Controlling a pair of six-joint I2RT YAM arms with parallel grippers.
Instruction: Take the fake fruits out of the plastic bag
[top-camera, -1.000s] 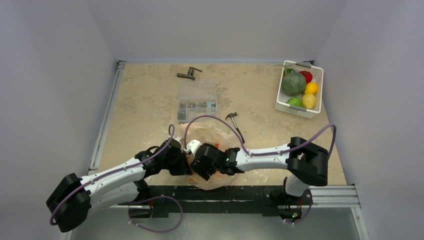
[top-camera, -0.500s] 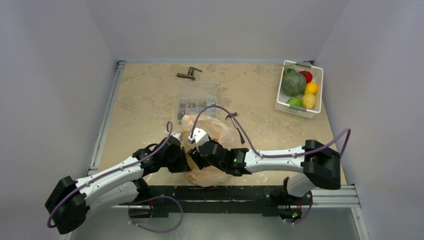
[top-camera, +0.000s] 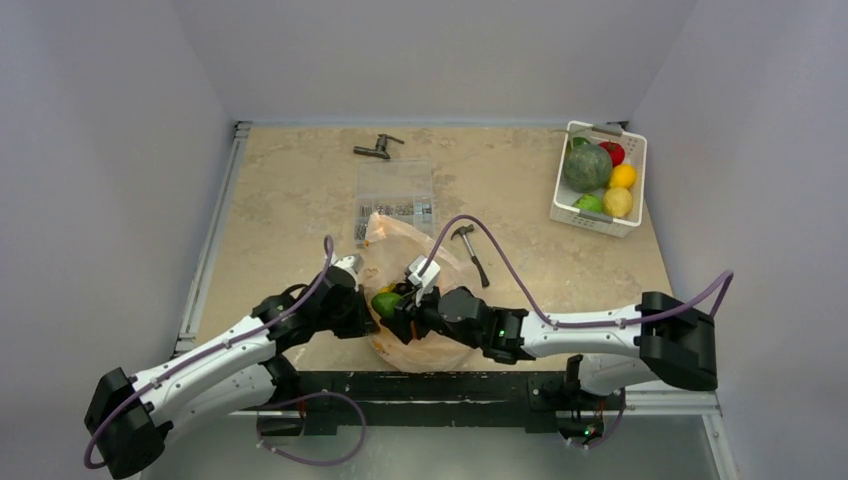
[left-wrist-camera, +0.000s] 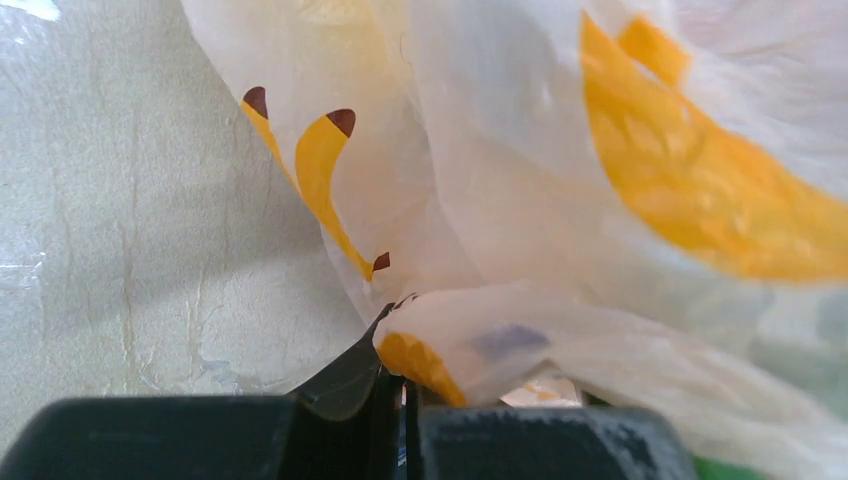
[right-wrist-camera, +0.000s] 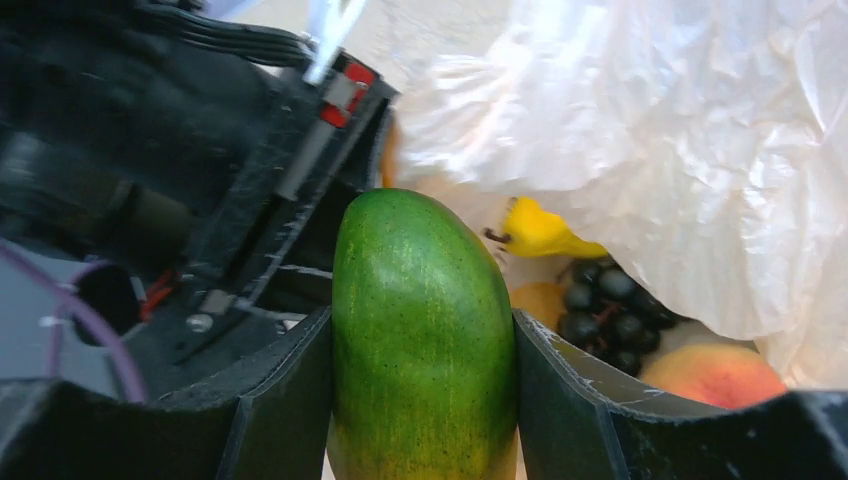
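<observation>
Left fingers (left-wrist-camera: 388, 440) pinched fully closed on a fold of the plastic bag (left-wrist-camera: 520, 200), at the bag's edge. Right fingers (right-wrist-camera: 535, 390) about half apart, clamped on both sides of a green fruit (right-wrist-camera: 422, 300) at the bag's mouth. Inside the bag: peach (right-wrist-camera: 715, 375), dark grapes (right-wrist-camera: 600, 310), yellow piece (right-wrist-camera: 540, 232). Bag lies on the tabletop (top-camera: 290, 200).

Table (top-camera: 280, 230) left of the bag (top-camera: 400, 245) lies open — box (top-camera: 395, 190) just far of it, hammer (top-camera: 473, 254) just right; beyond the hammer, bare top up to the far-right basket (top-camera: 595, 222).
</observation>
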